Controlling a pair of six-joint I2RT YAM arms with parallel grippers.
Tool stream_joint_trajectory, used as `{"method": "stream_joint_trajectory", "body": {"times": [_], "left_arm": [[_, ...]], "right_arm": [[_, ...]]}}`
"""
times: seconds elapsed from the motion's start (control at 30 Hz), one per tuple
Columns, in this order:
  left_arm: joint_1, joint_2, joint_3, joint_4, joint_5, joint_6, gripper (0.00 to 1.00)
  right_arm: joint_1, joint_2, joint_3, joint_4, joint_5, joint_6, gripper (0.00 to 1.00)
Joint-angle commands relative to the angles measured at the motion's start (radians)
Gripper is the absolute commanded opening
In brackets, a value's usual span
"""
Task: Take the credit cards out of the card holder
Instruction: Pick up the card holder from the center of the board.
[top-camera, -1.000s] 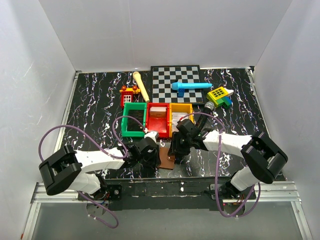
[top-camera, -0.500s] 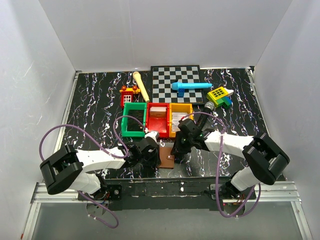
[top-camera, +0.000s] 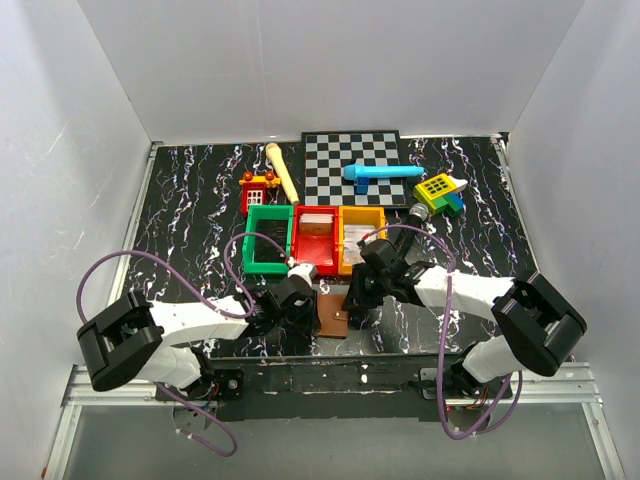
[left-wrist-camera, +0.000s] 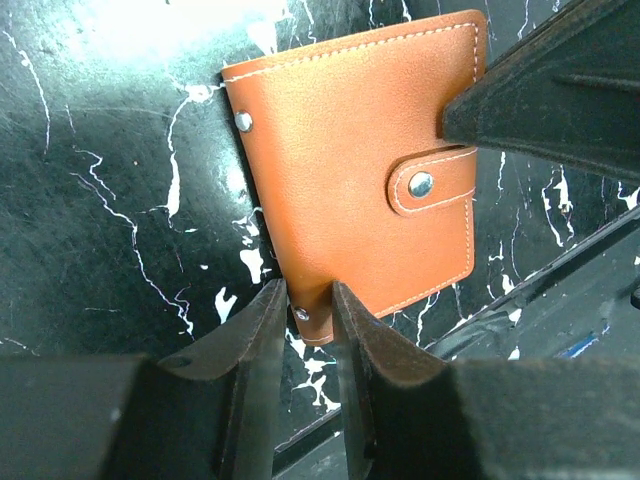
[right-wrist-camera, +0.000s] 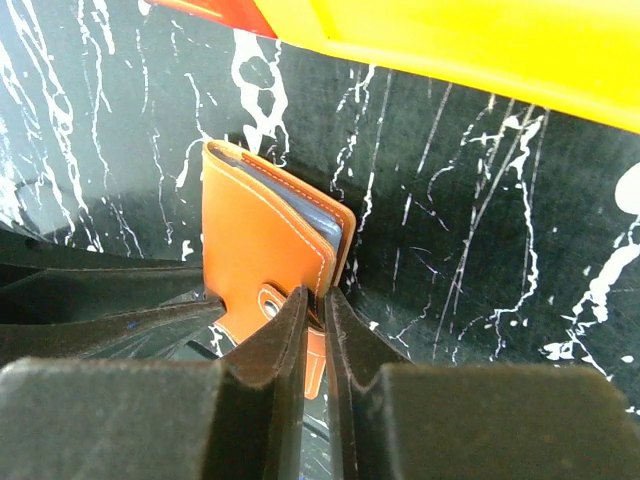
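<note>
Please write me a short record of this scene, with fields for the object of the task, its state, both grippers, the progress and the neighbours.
object: card holder, brown
state: closed, snap strap fastened
position: in front of the red bin, between both arms
left gripper: closed on one corner of the holder
right gripper: closed on the holder's edge, beside the strap
progress: no card taken out yet
neighbours: green bin and orange bin, either side of the red one
</note>
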Motion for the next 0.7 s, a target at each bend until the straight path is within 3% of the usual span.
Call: {"method": "stream_joint_trajectory", "body": {"times": [0.0,0.27,0.67], "left_arm": [[-0.004,-0.021,-0.025,0.009,-0.003,0.011,0.24],[-0.003,-0.164,-0.087,-0.002,-0.074,-0.022,0.48],[-0.003,-0.484,-0.186,-0.046,-0.212,-0.114,0.57]], "right_arm": [[0.015,-0.020,-0.019,0.078,-0.131,-0.019,0.01],[0.015,-0.126,-0.070,0.083,-0.093,-0.023,0.01],[0.015,-0.190,-0.114,0.118,-0.087,-0.045,0.01]]}}
